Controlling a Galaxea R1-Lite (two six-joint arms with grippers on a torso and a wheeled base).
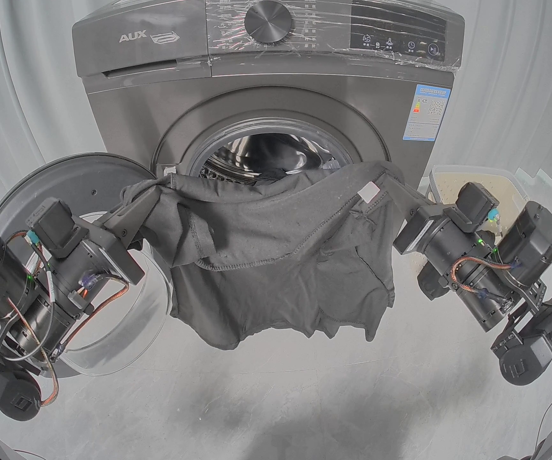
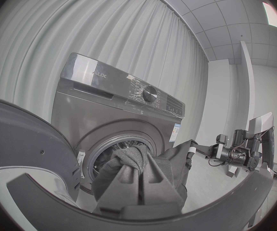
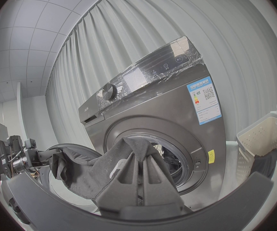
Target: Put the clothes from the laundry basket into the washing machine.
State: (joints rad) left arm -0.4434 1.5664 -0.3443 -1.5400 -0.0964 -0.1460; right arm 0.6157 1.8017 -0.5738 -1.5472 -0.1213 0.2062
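A dark grey shirt (image 1: 276,250) hangs spread between my two grippers, right in front of the washing machine (image 1: 269,97) and its round drum opening (image 1: 269,154). My left gripper (image 1: 136,204) is shut on the shirt's left end, and bunched cloth (image 2: 130,158) sits over its fingertips. On the shirt's right end, by a white tag, my right gripper (image 1: 398,194) is shut; the shirt (image 3: 112,167) drapes over that gripper (image 3: 138,159). Dark clothing lies inside the drum. The cream laundry basket (image 1: 480,183) stands right of the machine, with a dark garment (image 3: 266,164) hanging over its side.
The machine's round door (image 1: 65,225) is swung open to the left, behind my left arm. Pale curtains hang behind the machine. The grey floor below the shirt is bare.
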